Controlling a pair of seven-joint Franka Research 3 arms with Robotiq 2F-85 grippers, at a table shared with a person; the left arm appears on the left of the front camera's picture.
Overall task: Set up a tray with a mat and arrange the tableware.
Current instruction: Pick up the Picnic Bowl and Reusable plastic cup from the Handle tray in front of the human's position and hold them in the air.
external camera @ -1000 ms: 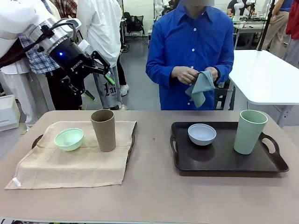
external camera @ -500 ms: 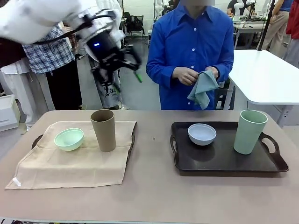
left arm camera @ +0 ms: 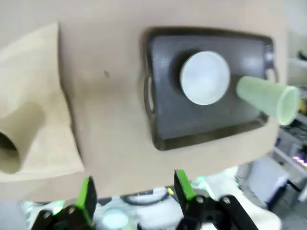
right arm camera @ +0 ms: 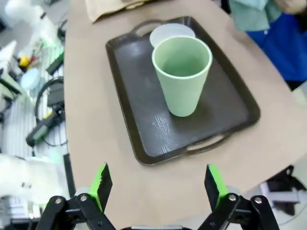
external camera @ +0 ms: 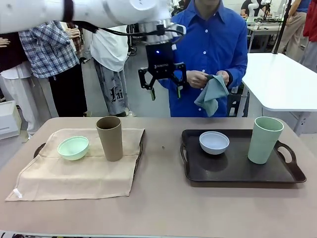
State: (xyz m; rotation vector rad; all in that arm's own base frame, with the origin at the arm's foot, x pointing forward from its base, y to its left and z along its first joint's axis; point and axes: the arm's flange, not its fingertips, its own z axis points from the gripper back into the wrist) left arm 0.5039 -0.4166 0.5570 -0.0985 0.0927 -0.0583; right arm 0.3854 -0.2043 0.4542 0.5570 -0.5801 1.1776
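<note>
Tabletop (external camera: pixel 163 208) carries two trays (external camera: pixel 39 149) (external camera: pixel 237 182), two bowls (external camera: pixel 73 148) (external camera: pixel 214 142), two tumblers (external camera: pixel 109 139) (external camera: pixel 265 140); both hands (external camera: pixel 165 91) (right arm camera: pixel 157 177) spread, empty.

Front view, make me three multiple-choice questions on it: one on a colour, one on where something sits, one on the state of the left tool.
1. The tumbler on the beige mat is: A brown; B pale green; C white.
2. The white bowl sits: A on the mat; B in the dark tray; C inside that tumbler.
3. The left tool is: A open and empty; B shut on the tumbler; C shut on the bowl.
Answers: 1 A, its wall is plain brown. 2 B, it rests on the tray's floor. 3 A, its jaws stand apart in the air above the table with nothing between them.
</note>
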